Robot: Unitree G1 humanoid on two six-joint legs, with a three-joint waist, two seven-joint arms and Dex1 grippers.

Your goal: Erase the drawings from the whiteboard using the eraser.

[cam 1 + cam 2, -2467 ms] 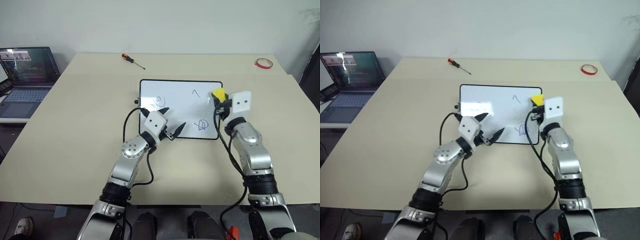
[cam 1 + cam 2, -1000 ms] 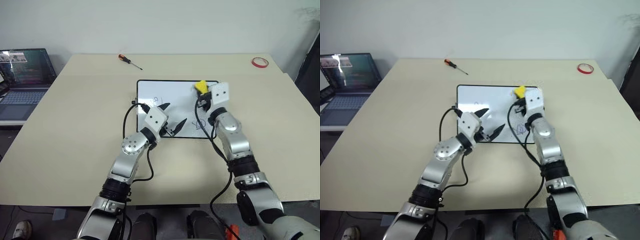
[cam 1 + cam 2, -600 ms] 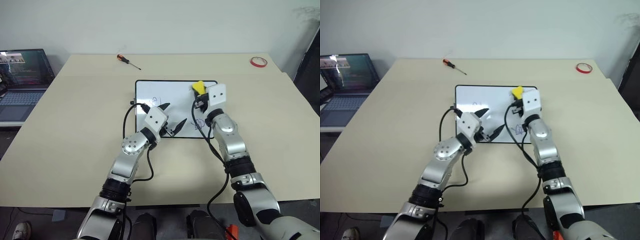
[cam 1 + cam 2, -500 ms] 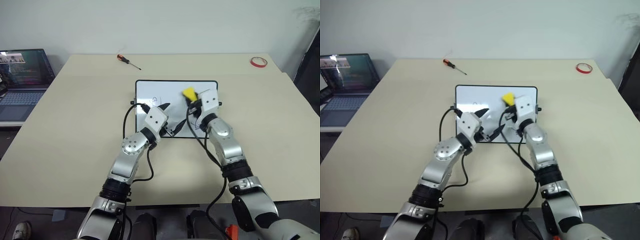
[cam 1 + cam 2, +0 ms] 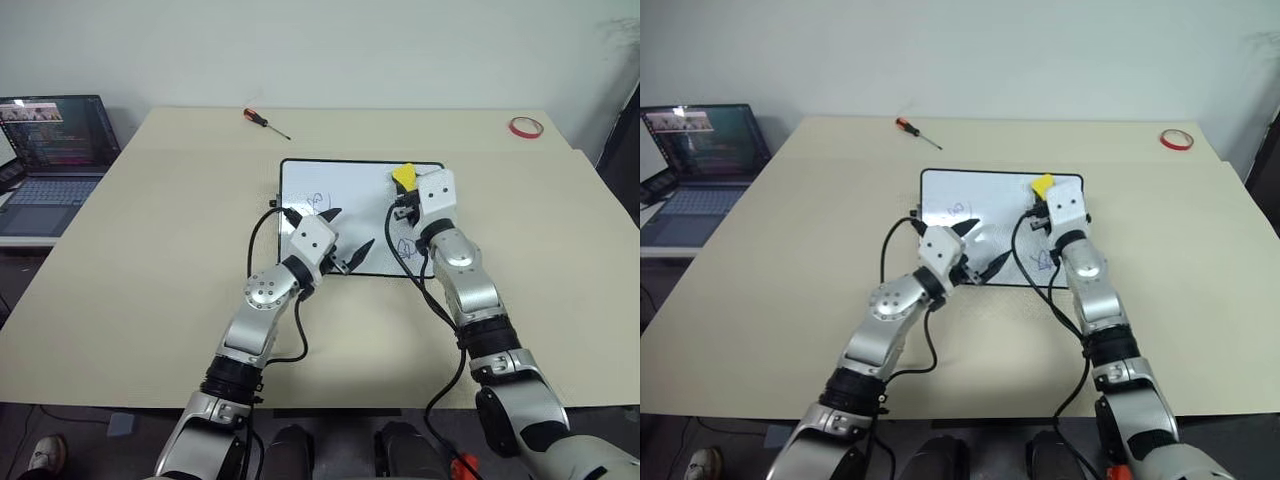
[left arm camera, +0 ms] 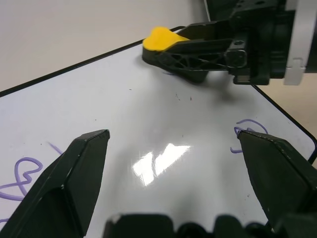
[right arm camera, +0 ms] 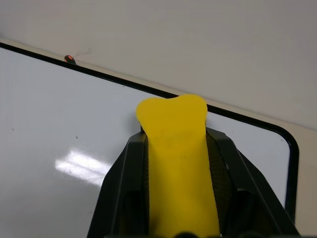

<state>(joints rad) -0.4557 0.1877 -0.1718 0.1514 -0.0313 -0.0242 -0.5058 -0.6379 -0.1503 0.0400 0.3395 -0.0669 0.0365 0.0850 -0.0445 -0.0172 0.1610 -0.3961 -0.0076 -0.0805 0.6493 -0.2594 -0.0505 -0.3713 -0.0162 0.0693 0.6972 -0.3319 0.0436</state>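
The whiteboard point(image 5: 350, 190) lies flat at the table's middle. My right gripper point(image 5: 405, 186) is shut on the yellow eraser point(image 5: 404, 176), which it holds low on the board near the far right corner point(image 6: 163, 38); the right wrist view shows the eraser point(image 7: 178, 163) between both fingers. Blue drawings stay on the board: one scribble at the left point(image 5: 318, 202), one at the near right point(image 5: 408, 245). My left gripper point(image 5: 349, 228) hovers open over the board's near edge, with nothing between its fingers point(image 6: 74, 173).
A laptop point(image 5: 50, 150) sits open off the table's far left. An orange-handled screwdriver point(image 5: 265, 120) lies at the back of the table, and a red tape ring point(image 5: 526, 126) at the back right. Bare tabletop point(image 5: 150, 260) surrounds the board.
My right gripper swept the eraser left across the top of the board, then came back right to the far corner. The left gripper has kept still. The camera has shifted a little.
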